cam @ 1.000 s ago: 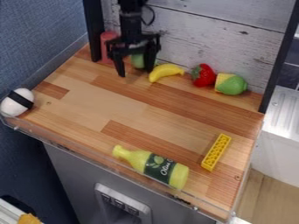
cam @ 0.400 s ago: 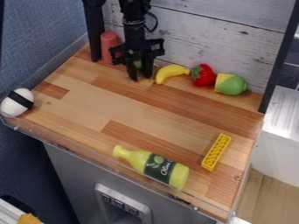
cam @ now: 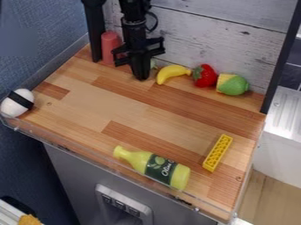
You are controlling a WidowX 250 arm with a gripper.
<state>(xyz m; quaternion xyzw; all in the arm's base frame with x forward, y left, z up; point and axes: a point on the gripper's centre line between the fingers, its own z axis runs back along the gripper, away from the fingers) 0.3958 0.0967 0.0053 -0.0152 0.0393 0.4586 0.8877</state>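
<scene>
At the back left of the counter, the black gripper (cam: 141,75) hangs low with its two fingers together. Behind it a small part of a pale green object (cam: 153,63) peeks out on its right; the rest is hidden, and I see nothing held between the fingertips. Close by on the right lies a yellow banana (cam: 172,74). A red cylinder-like object (cam: 110,46) stands to the gripper's left, against the back.
Right of the banana are a red strawberry (cam: 204,76) and a green-and-yellow object (cam: 233,84). Toward the front lie an olive oil bottle (cam: 154,167) and a yellow toy brick (cam: 217,153). A white object with a black band (cam: 17,102) is at the left edge.
The gripper's fingers were wide apart around the green object and have come together, the arm shifting slightly. The banana has moved a little to the right.
</scene>
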